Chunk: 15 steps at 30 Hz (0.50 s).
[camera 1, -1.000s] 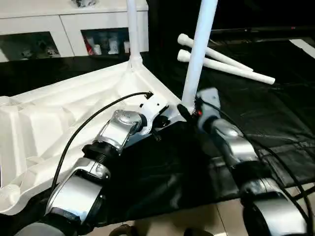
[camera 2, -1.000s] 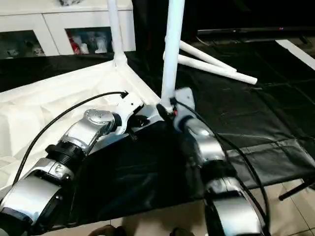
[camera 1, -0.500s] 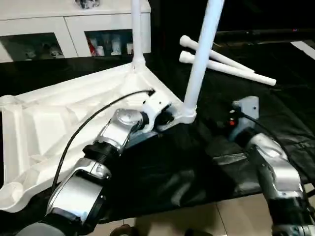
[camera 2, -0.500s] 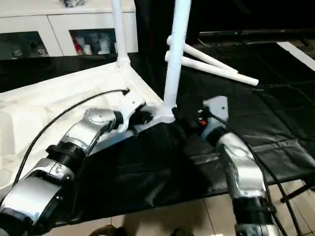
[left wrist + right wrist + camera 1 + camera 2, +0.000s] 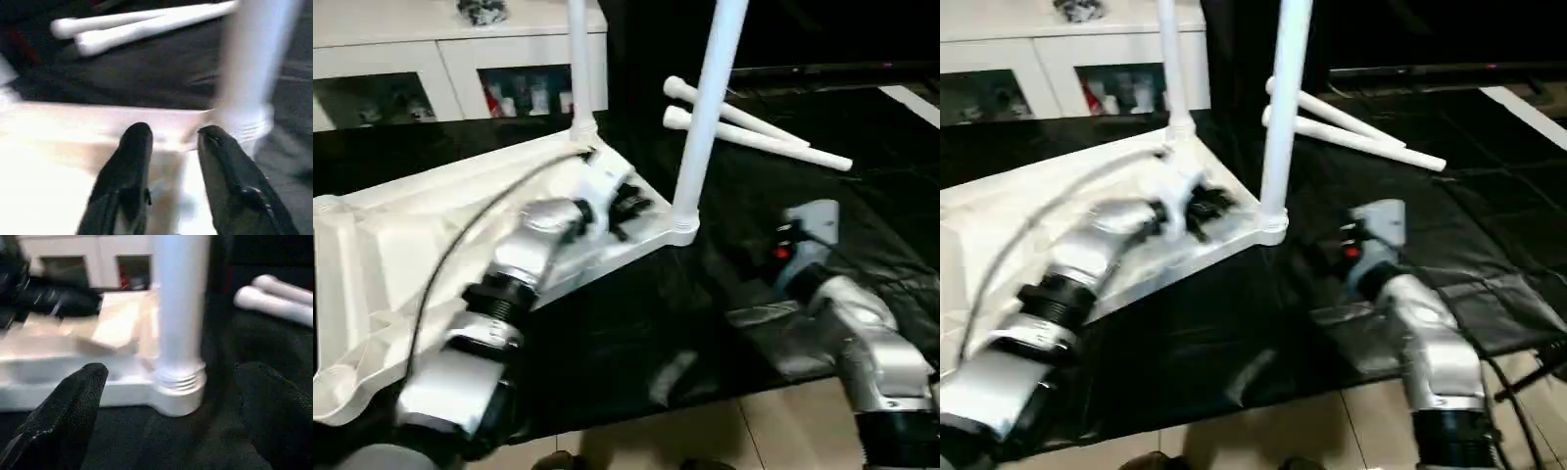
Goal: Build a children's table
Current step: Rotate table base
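The white table top lies upside down on a black sheet, ribbed underside up, and 2 legs stand upright in the corner sockets on its right-hand end: the nearer leg rises from the front corner socket, the farther leg from the corner behind it. 2 more loose legs lie side by side on the sheet, well apart from the top, beyond the nearer leg. The left gripper hovers over the underside of the top just beside the nearer leg's socket, its 2 black fingers parted a narrow way with nothing between them; the wrist view shows the top's edge and the threaded foot of the leg just past the fingertips. The right gripper sits low over the sheet, apart from the top, aimed at the base of the nearer leg with its fingers spread wide and empty, the screwed-in leg end showing in the gap between them. The black sheet is creased and glossy, and pale floor tiles show at its near edge. Behind the top stands a white cabinet with glass doors and small objects on its shelves.
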Tool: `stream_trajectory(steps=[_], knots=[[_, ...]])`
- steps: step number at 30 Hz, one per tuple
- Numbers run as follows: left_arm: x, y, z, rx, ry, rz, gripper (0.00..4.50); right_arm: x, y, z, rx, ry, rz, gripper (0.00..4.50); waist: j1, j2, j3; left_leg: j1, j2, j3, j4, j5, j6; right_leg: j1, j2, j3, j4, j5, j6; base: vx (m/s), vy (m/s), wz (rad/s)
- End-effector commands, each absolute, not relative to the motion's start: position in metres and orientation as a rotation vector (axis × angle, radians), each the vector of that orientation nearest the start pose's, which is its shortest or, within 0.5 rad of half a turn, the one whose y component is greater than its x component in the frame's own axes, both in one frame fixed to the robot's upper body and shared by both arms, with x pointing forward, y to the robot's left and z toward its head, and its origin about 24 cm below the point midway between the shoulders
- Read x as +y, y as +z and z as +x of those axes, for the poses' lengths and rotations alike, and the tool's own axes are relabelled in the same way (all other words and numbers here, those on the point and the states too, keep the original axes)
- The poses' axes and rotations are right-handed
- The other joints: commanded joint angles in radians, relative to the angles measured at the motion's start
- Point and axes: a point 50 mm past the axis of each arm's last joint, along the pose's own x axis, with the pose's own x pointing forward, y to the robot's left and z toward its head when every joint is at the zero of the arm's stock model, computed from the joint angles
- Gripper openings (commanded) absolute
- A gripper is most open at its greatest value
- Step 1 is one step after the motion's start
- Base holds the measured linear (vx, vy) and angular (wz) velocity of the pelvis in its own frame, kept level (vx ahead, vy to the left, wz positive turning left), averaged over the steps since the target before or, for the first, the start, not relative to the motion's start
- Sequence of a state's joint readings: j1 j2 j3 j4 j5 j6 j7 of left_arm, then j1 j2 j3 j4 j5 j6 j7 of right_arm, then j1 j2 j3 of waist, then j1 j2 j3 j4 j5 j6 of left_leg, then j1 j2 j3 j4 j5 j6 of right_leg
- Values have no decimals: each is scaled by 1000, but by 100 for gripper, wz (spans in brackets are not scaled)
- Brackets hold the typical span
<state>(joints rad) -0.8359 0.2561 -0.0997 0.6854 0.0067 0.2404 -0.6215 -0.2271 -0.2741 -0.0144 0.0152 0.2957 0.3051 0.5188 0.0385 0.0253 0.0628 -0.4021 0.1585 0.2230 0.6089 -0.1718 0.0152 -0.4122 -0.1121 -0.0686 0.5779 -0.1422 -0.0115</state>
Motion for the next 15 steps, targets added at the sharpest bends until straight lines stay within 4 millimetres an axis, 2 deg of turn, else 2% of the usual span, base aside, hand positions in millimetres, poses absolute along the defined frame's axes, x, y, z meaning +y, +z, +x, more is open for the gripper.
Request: stream_trajectory(steps=[1,2,3,4,5,6,7,8,10,11,13,15], knots=[[152,133,385,212,-590,440,209,-152,80,286,78,609,65,450,3,-9,-76,43,63,-53,-86,-386,-19,24,-47,31,-82,-440,-120,0,0,0],[166,135,384,223,-549,502,209,-148,78,285,84,619,76,450,-3,-5,-76,33,64,-58,-91,-380,-21,31,-46,31,-76,-434,-114,0,0,0],[191,140,382,251,-480,577,218,-141,76,284,100,630,67,450,-5,-1,-77,29,68,-64,-96,-378,-31,34,-47,31,-71,-424,-104,0,0,0],[197,142,381,258,-464,592,221,-140,75,283,104,633,60,450,-8,0,-76,28,68,-64,-98,-375,-36,34,-46,31,-68,-417,-102,0,0,0],[216,147,377,282,-402,628,221,-136,73,283,120,640,25,450,-8,2,-77,34,69,-64,-99,-378,-50,29,-43,31,-63,-402,-105,0,0,0],[216,147,377,282,-402,628,221,-136,73,283,120,640,25,450,-9,5,-75,46,67,-57,-97,-396,-59,17,-38,35,-67,-391,-116,0,0,0],[238,151,373,319,-336,690,221,-131,71,282,138,672,5,450,-6,3,-75,51,67,-55,-95,-404,-65,14,-39,36,-67,-385,-124,0,0,0],[241,152,372,323,-329,698,221,-131,71,282,141,674,4,450,-4,5,-75,52,67,-54,-95,-407,-67,13,-39,40,-66,-369,-133,0,0,0],[284,160,362,403,-189,821,221,-126,67,286,180,654,-12,450,4,10,-77,53,67,-55,-96,-396,-72,13,-39,41,-60,-338,-139,0,0,0],[304,165,355,446,-124,874,221,-124,65,289,190,639,-26,450,-5,8,-77,36,64,-57,-101,-377,-72,24,-37,41,-52,-313,-135,0,0,0],[321,168,348,487,-74,911,221,-122,64,291,199,632,-40,450,-6,12,-78,47,65,-57,-101,-377,-83,16,-37,41,-50,-300,-130,0,0,0],[335,169,341,535,-45,930,221,-119,61,292,224,638,-47,450,-4,11,-76,53,66,-55,-100,-390,-96,14,-37,43,-51,-288,-150,0,0,0]])
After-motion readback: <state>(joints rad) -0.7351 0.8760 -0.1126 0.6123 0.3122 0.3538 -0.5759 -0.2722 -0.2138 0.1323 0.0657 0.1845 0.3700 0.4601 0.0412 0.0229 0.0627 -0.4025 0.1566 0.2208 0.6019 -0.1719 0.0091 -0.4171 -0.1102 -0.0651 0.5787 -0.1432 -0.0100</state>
